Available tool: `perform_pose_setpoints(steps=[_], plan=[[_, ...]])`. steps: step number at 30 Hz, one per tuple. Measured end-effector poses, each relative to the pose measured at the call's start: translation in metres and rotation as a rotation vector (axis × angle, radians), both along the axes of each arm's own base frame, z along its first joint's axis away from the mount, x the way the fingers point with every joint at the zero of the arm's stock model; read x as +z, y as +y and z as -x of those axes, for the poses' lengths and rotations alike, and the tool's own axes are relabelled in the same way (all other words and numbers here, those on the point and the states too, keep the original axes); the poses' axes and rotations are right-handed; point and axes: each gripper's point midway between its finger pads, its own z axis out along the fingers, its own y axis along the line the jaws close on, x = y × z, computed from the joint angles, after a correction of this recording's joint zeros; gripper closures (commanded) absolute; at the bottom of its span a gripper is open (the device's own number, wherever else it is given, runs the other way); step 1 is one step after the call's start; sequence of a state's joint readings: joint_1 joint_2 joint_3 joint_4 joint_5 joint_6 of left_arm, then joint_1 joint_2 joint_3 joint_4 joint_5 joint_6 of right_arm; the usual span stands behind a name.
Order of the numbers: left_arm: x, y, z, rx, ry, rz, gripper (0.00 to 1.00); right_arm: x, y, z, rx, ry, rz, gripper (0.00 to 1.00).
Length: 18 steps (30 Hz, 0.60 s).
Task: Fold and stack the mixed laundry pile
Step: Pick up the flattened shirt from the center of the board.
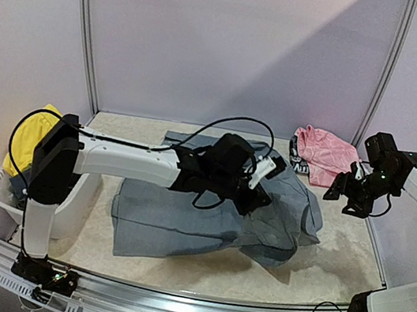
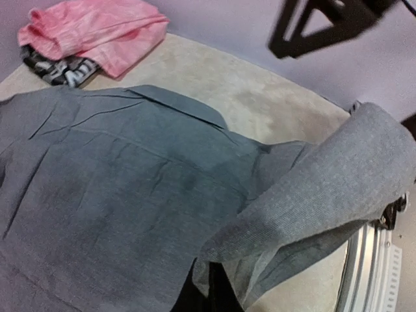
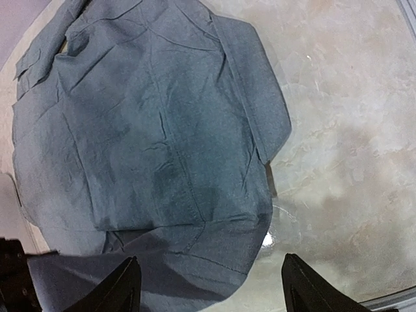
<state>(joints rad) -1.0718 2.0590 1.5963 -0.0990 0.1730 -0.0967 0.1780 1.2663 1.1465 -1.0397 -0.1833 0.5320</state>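
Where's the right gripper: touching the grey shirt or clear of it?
Apart. Top view shows the right gripper hovering beside the grey shirt, bare table between them.

Grey shirt (image 1: 181,223) spread flat centre, 3 o'clock edge lifted; pink piece (image 1: 325,151) bunched at my 1 o'clock; yellow shorts (image 1: 31,138) at 9 o'clock.
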Motion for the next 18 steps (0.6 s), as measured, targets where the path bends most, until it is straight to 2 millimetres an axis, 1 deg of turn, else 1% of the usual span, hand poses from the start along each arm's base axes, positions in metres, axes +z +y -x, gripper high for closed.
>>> perform_pose_setpoints(steps=[3, 5, 8, 11, 12, 14, 18], plan=[[-0.005, 0.011, -0.036, 0.122, 0.121, 0.037, 1.0, 0.005, 0.006, -0.005, 0.027, -0.029, -0.029, 0.3], [-0.014, 0.014, -0.053, 0.178, 0.195, 0.051, 1.0, 0.008, 0.013, -0.009, 0.053, -0.05, -0.058, 0.31], [-0.035, 0.016, -0.069, 0.234, 0.274, 0.042, 0.99, 0.008, 0.026, -0.01, 0.107, -0.076, -0.12, 0.33], [-0.062, 0.014, -0.073, 0.269, 0.34, 0.001, 0.96, 0.0, 0.043, 0.001, 0.186, -0.069, -0.157, 0.33], [-0.068, 0.014, -0.074, 0.277, 0.357, -0.01, 0.96, -0.002, 0.049, 0.005, 0.213, -0.07, -0.16, 0.32], [-0.084, 0.012, -0.075, 0.299, 0.401, -0.035, 0.93, -0.004, 0.064, 0.019, 0.291, -0.077, -0.162, 0.31], [-0.102, 0.012, -0.075, 0.323, 0.451, -0.074, 0.87, -0.007, 0.091, 0.043, 0.413, -0.089, -0.163, 0.27]])
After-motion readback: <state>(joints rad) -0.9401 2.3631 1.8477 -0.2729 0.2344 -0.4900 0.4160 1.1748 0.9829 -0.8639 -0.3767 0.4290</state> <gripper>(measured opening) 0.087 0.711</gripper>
